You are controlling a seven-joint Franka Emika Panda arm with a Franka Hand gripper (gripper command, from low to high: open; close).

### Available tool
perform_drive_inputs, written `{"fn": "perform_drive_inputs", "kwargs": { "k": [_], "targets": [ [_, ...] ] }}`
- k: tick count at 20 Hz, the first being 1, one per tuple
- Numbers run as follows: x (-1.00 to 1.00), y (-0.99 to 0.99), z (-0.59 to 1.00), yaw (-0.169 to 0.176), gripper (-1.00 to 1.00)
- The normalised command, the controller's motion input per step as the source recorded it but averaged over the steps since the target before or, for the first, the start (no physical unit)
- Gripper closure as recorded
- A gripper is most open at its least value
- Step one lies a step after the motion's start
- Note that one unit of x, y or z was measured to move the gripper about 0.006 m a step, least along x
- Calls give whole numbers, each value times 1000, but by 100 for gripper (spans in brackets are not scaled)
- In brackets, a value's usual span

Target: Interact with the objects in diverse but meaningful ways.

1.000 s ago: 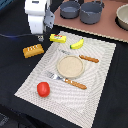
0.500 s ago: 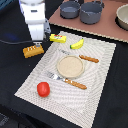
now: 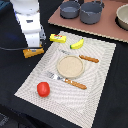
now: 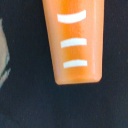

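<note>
1. The end effector [image 3: 33, 46] hangs directly above the bread loaf [image 3: 33, 52]; its fingers are open.
2. The bread loaf [image 4: 75, 40] lies on the dark counter [image 3: 15, 70], beside the placemat [image 3: 95, 95].
3. Its long axis runs along the exterior view's left-right.
4. The yellow block [image 3: 58, 37] lies nearby.

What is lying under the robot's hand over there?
An orange bread loaf with white stripes lies on the dark table, just off the mat. The arm covers part of it.
</note>
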Motion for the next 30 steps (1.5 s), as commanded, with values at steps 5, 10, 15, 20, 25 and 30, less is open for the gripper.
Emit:
{"fn": "perform_drive_inputs", "kwargs": {
  "k": [5, 10, 15, 20, 25, 30],
  "targets": [
    [-383, -5, -363, 46, -100],
    [-391, 0, -348, 52, -100],
    [-398, -7, -358, 54, -100],
    [-444, -49, -357, 55, 100],
    [-430, -82, -325, 55, 100],
    [-359, -54, -283, 53, 100]
  ]
}}
